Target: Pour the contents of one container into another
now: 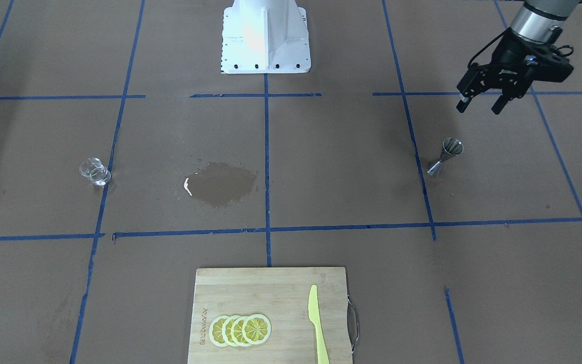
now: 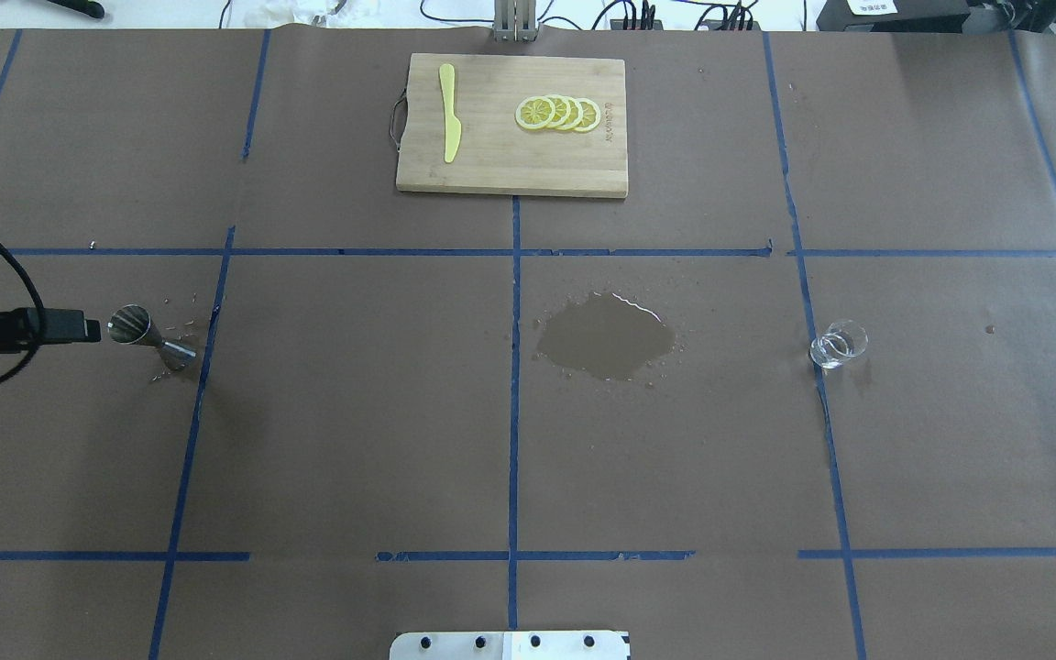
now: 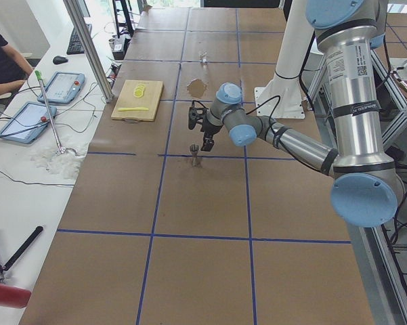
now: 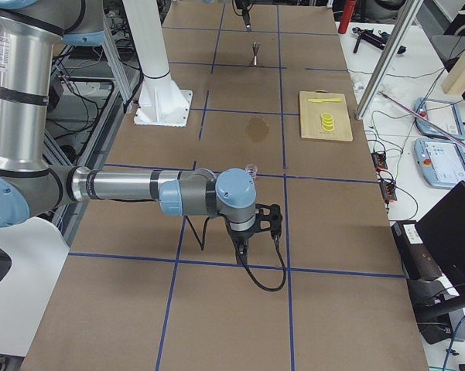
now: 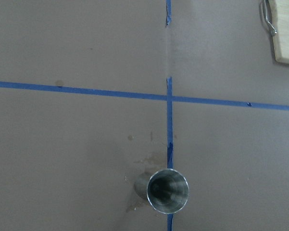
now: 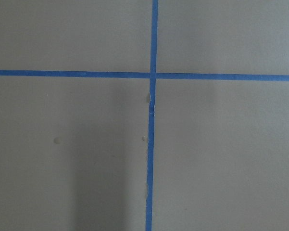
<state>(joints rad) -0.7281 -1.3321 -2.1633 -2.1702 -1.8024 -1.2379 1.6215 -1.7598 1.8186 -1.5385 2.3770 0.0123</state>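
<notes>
A steel jigger stands upright on the brown paper, its open cup visible from above in the left wrist view. My left gripper hovers above and behind it, open and empty. A small clear glass stands on the opposite side of the table, near a blue tape line. My right gripper shows only in the exterior right view, over bare paper on the near side of the glass; it is open.
A wet puddle darkens the paper at the table's middle. A wooden cutting board at the operators' edge carries lemon slices and a yellow knife. The white robot base stands at the opposite edge.
</notes>
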